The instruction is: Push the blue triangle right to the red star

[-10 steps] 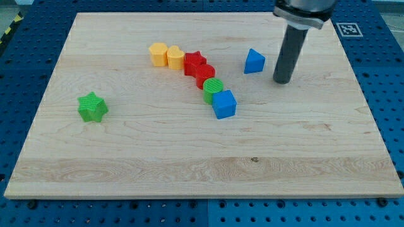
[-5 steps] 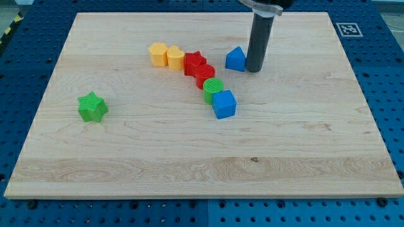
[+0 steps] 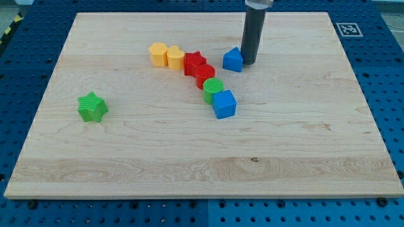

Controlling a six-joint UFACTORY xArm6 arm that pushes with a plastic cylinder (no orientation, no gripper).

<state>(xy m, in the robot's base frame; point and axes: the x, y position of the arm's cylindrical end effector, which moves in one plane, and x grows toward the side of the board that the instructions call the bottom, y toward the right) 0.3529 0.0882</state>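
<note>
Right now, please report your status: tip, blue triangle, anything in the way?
My tip against blue triangle's right side. Red star to its left, gap between. Nothing in the gap.

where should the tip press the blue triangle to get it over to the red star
There is nothing to grip with, so push it. Press the blue triangle on its face toward the view's right, where my tip already sits close beside it. The red star lies to the view's left at about the same height, so a straight leftward push should close the gap.
</note>
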